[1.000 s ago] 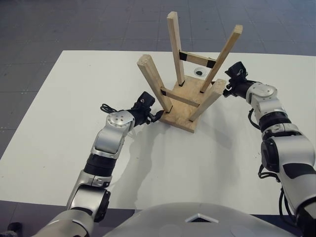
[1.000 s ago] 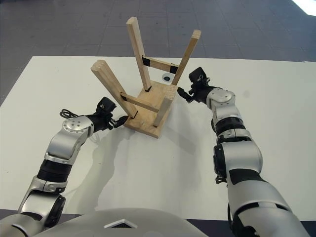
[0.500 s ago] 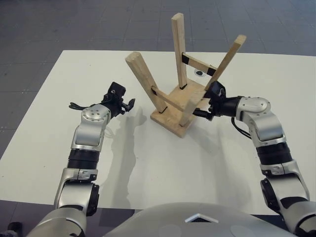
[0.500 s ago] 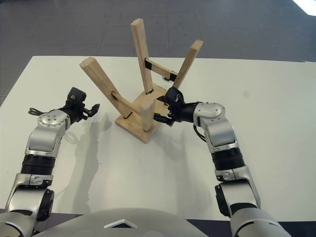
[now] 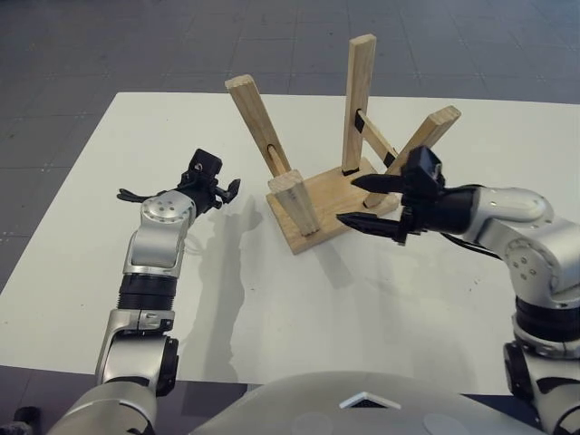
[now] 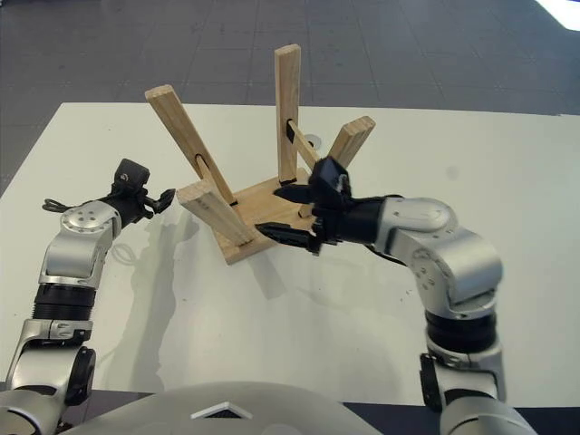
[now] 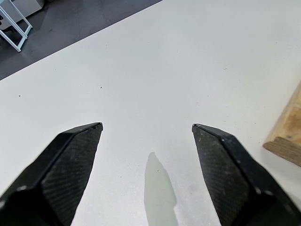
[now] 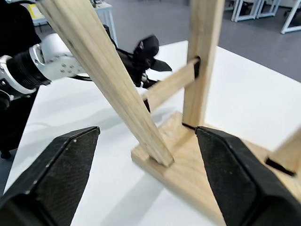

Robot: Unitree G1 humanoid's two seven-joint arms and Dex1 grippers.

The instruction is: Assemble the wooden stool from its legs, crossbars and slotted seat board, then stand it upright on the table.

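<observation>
1. Left jaws are spread wide and hold nothing. Both fingers (image 7: 70, 160) hang over bare white desk (image 5: 272, 308), a little to the left of the stool (image 5: 308, 172) and not touching it. One corner of the seat board (image 5: 326, 204) shows past the finger on that side.
2. At mid-desk the stool sits upside down, with the seat board underneath and its four legs pointing up.
3. It is pale, unpainted wood. The legs are square-cut and splay outward from the board.
   - The left leg (image 5: 254, 122) leans away to the left.
   - The near leg (image 5: 294, 199) tips toward me.
   - The tall leg (image 5: 360, 100) stands almost straight.
   - The right leg (image 5: 426, 131) slants off to the right.
4. Thin crossbars (image 5: 376, 140) link the legs in pairs, and each joint shows dark where a bar enters a leg.
5. Right jaws are also wide open and empty. Their fingers (image 8: 61, 165) point at the right edge of the seat board, one tip above it and one by its front edge. I cannot tell whether either tip touches the wood.
</observation>
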